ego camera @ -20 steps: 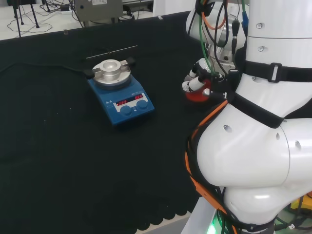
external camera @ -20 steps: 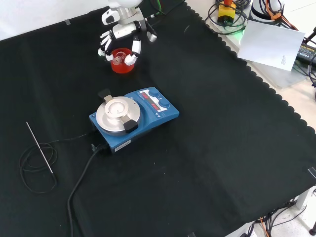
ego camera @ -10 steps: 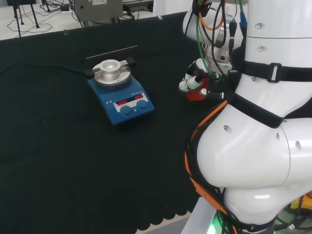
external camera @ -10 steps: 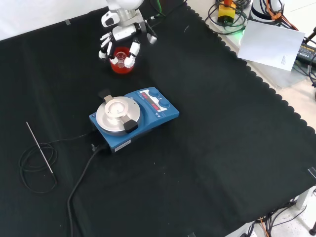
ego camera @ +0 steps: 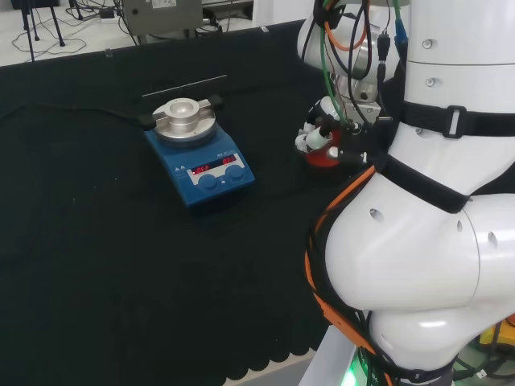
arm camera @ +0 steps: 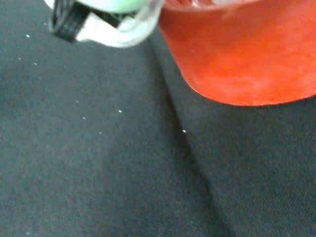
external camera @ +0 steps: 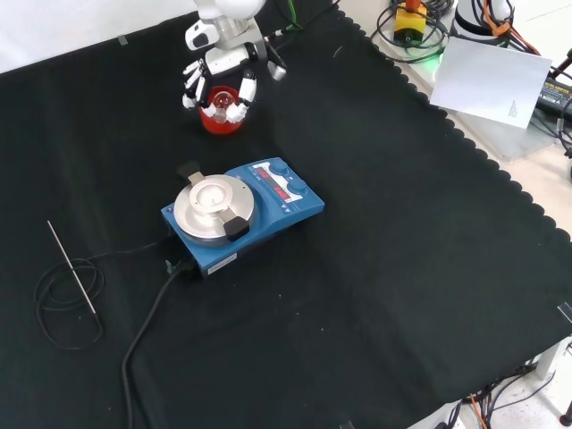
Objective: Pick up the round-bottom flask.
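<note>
- A black cloth covers the worktop [external camera: 402,268], its scalloped edge running along the right of the front view.
- The hand [external camera: 219,76] hangs at the far end of the cloth in the front view, fingers curled down around the round-bottom flask [external camera: 216,101].
- The flask sits in a red stand [external camera: 220,120], glass bulb showing between the fingertips.
- In the wrist view the stand [arm camera: 247,54] rests flat on the cloth.
- Nearer in the front view stands a blue hotplate stirrer [external camera: 241,211].
- A thin metal probe [external camera: 71,268] with coiled cable lies at the left.
</note>
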Action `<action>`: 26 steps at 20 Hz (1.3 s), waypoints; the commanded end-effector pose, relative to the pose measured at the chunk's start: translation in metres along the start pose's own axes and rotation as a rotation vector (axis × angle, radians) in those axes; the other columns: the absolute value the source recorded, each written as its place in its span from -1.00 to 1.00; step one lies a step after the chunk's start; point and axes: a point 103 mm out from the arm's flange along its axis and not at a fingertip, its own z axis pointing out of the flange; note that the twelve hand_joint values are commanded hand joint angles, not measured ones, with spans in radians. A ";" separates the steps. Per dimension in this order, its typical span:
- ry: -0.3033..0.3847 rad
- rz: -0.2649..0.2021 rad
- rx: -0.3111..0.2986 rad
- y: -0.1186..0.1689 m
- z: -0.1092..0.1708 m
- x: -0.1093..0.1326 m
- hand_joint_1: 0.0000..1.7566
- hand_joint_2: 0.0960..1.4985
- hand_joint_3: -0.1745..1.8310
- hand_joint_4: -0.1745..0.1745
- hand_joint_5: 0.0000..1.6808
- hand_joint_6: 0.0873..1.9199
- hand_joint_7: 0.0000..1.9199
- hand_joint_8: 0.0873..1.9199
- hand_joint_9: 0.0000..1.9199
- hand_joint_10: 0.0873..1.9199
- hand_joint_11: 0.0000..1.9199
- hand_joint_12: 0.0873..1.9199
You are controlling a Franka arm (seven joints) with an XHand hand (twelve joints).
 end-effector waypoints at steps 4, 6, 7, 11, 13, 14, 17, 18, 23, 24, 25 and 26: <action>0.039 0.001 -0.109 -0.011 -0.028 0.000 0.23 -0.16 0.01 0.68 0.24 0.16 -0.52 -0.45 -0.35 -0.45 -0.81 0.35; 0.041 0.004 -0.123 -0.014 -0.034 0.000 0.22 -0.16 0.02 0.65 0.23 0.19 -0.51 -0.45 -0.34 -0.45 -0.80 0.35; 0.042 0.006 -0.127 -0.015 -0.036 0.000 0.22 -0.16 0.03 0.64 0.23 0.20 -0.51 -0.45 -0.34 -0.45 -0.80 0.35; 0.054 0.016 -0.142 -0.021 -0.043 0.001 0.22 -0.16 0.04 0.62 0.22 0.21 -0.51 -0.45 -0.34 -0.45 -0.80 0.35; 0.081 0.027 -0.147 -0.024 -0.049 -0.002 0.22 -0.16 0.04 0.61 0.22 0.22 -0.50 -0.44 -0.33 -0.45 -0.80 0.35; 0.098 0.028 -0.145 -0.025 -0.052 -0.003 0.22 -0.16 0.04 0.61 0.22 0.22 -0.50 -0.44 -0.33 -0.45 -0.79 0.35; 0.109 0.025 -0.158 -0.031 -0.057 0.006 0.22 -0.16 0.05 0.59 0.22 0.22 -0.50 -0.44 -0.33 -0.45 -0.79 0.35; 0.113 0.022 -0.163 -0.033 -0.060 0.008 0.22 -0.16 0.05 0.59 0.22 0.23 -0.50 -0.44 -0.33 -0.45 -0.79 0.35; 0.113 -0.007 -0.185 -0.040 -0.076 0.027 0.22 -0.16 0.05 0.58 0.22 0.23 -0.50 -0.44 -0.33 -0.45 -0.79 0.35; 0.115 -0.013 -0.188 -0.041 -0.079 0.032 0.22 -0.16 0.05 0.58 0.22 0.23 -0.50 -0.44 -0.33 -0.45 -0.79 0.35; 0.117 -0.018 -0.192 -0.042 -0.082 0.037 0.22 -0.16 0.05 0.58 0.21 0.23 -0.50 -0.44 -0.33 -0.45 -0.79 0.35; 0.123 -0.023 -0.195 -0.043 -0.085 0.042 0.22 -0.16 0.05 0.57 0.21 0.23 -0.50 -0.44 -0.33 -0.45 -0.79 0.35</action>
